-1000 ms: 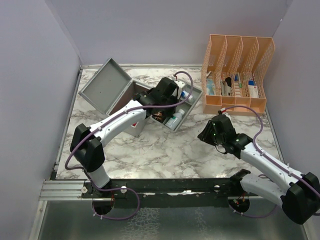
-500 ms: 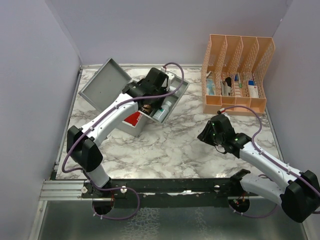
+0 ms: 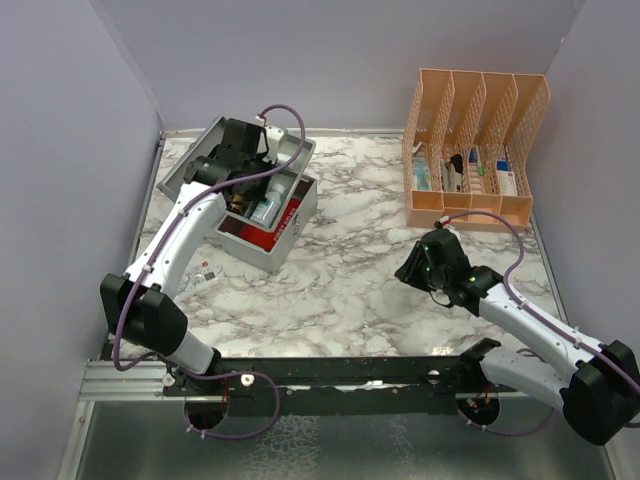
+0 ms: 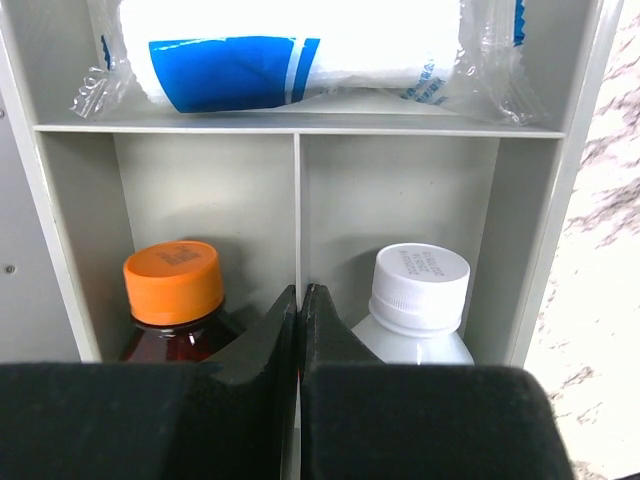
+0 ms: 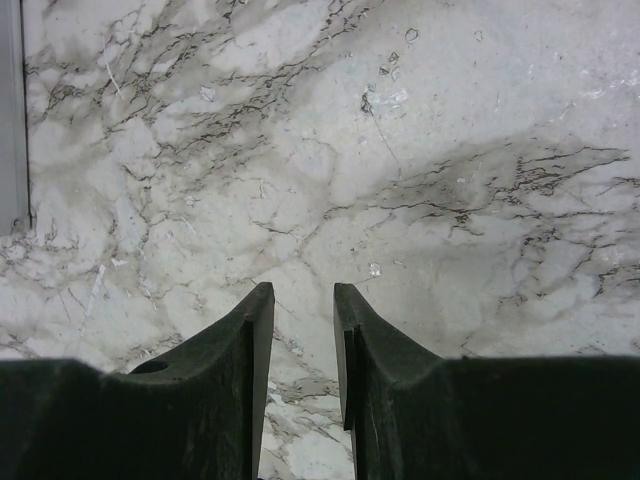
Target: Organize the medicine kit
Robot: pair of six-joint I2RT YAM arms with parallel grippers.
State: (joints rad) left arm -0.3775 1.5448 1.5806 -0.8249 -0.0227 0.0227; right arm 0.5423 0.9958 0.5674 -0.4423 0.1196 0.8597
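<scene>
The medicine kit (image 3: 298,218), a grey metal case, stands open at the back left with its lid (image 3: 200,165) leaning back. A red pouch (image 3: 262,238) lies inside it. My left gripper (image 3: 258,190) holds the grey divided inner tray (image 3: 293,160) over the case. In the left wrist view this gripper (image 4: 300,296) is shut on the tray's thin middle divider (image 4: 297,200). An orange-capped brown bottle (image 4: 173,283) sits to its left, a white bottle (image 4: 421,291) to its right and a bagged gauze roll (image 4: 300,50) beyond. My right gripper (image 3: 415,270) (image 5: 303,296) hangs open over bare marble.
A peach slotted organizer (image 3: 475,150) with boxes and packets stands at the back right. A small packet (image 3: 202,277) lies on the marble left of the case. Purple walls close the table at the left, back and right.
My left arm has swung the tray with its bottles leftward, from the table's middle to over the open case. The right arm has not moved.
</scene>
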